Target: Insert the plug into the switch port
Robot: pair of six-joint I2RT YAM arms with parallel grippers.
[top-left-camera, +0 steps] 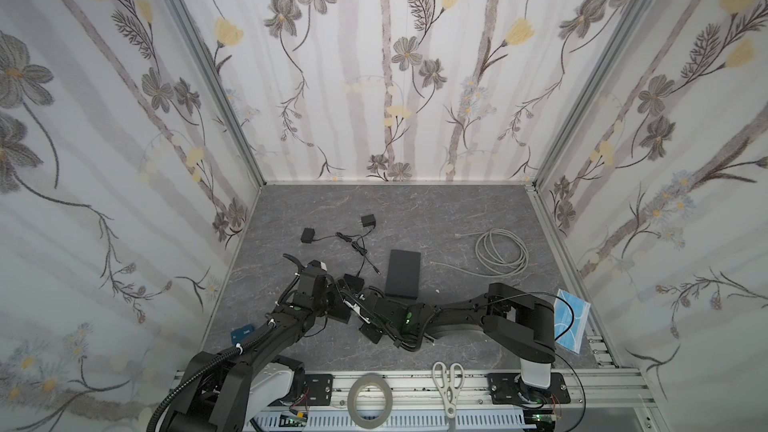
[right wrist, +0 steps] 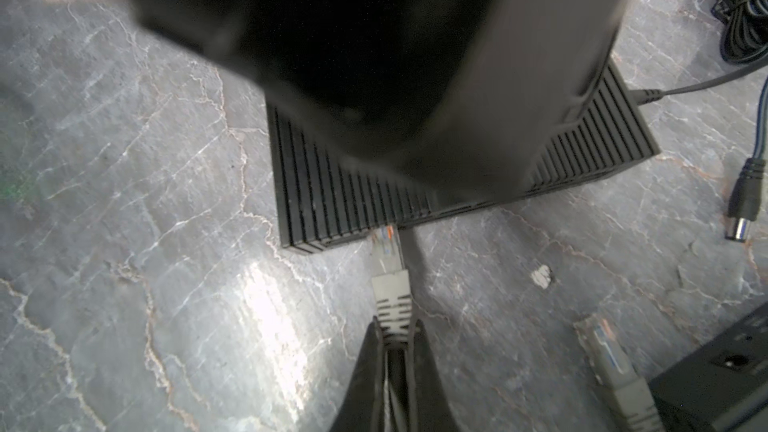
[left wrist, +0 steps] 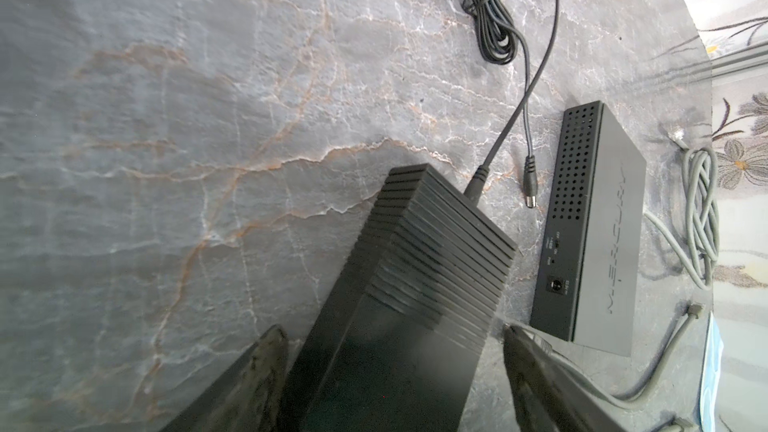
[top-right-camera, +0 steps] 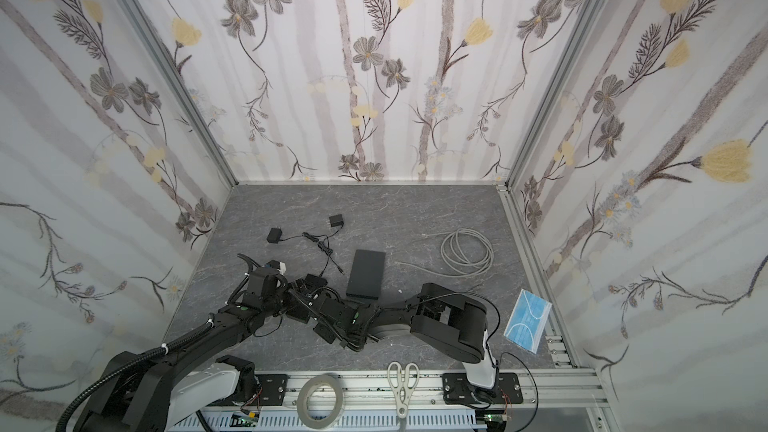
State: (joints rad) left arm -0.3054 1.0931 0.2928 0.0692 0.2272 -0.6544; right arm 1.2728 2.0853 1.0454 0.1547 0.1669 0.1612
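- The right gripper (right wrist: 397, 328) is clenched on the grey boot of an RJ45 plug (right wrist: 388, 261), whose clear end points away from the fingers.
- Only the right wrist view shows the meeting. The plug's tip is at the near edge of the ribbed black switch (right wrist: 316, 184), but I cannot tell whether it sits in a port.
- In the left wrist view the left gripper (left wrist: 394, 328) grasps the switch (left wrist: 436, 251), jaws spread wide with a finger against each side. The right wrist view gives that gripper only as a dark blur over the switch.
- In both top views the arms cover most of the switch (top-left-camera: 352, 283) and hide the plug.
- The left wrist view alone shows the lettering on the Mercury box (left wrist: 598, 234). It lies flat just beside the switch, not touching it. The top views show it as a plain black slab (top-left-camera: 402, 273) (top-right-camera: 366, 274).
- A loose barrel plug (left wrist: 530, 184) lies between the switch and the Mercury box.
- Only the top views show the wall adapters (top-left-camera: 308, 236) (top-left-camera: 368, 220) behind the switch.
- They also show the coiled grey Ethernet cable (top-left-camera: 500, 257) beyond the Mercury box, and a face mask (top-left-camera: 572, 320), scissors (top-left-camera: 448, 388) and tape roll (top-left-camera: 370, 398) well apart from the switch.
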